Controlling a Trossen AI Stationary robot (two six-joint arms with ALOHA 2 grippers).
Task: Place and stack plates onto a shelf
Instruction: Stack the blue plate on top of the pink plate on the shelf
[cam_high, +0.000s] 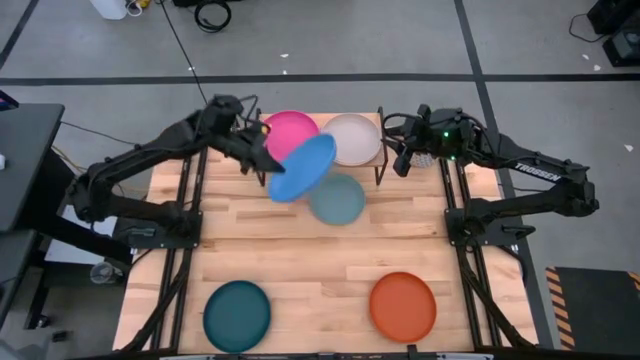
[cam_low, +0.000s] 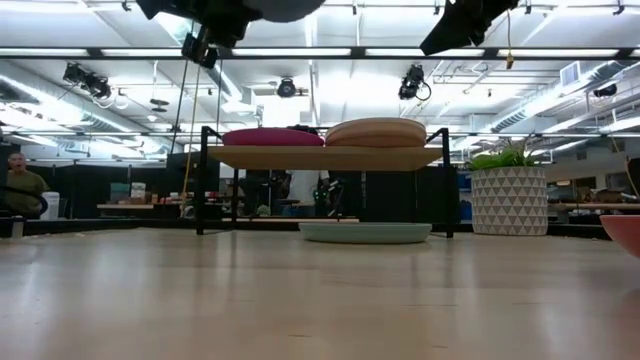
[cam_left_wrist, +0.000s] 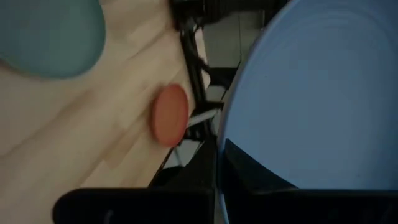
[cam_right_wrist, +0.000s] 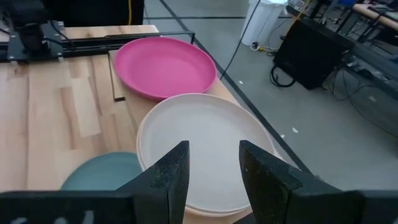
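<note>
My left gripper (cam_high: 268, 160) is shut on the bright blue plate (cam_high: 303, 167) and holds it tilted in the air in front of the shelf (cam_low: 325, 157). The magenta plate (cam_high: 288, 128) and the cream plate (cam_high: 352, 138) lie side by side on the shelf board. A pale blue plate (cam_high: 337, 200) rests on the table, partly under the shelf. My right gripper (cam_right_wrist: 214, 168) is open and hovers above the cream plate's (cam_right_wrist: 205, 143) right side, touching nothing. The dark teal plate (cam_high: 237, 315) and the orange plate (cam_high: 403, 305) lie near the table's near edge. My left gripper pinches the bright blue plate at its rim (cam_left_wrist: 222, 155), on the plate's left side; one finger (cam_left_wrist: 249, 180) lies on the hollow face and the other behind it. The fingers come from the table's left. The plate is lifted clear and steeply tilted.
The shelf's black legs (cam_high: 379, 165) stand close to my right gripper. The wide stretch of table between the shelf and the two near plates is bare wood (cam_high: 320, 255). In the low view a salmon rim (cam_low: 625, 232) shows at the right edge, and a person sits far off in the room.
</note>
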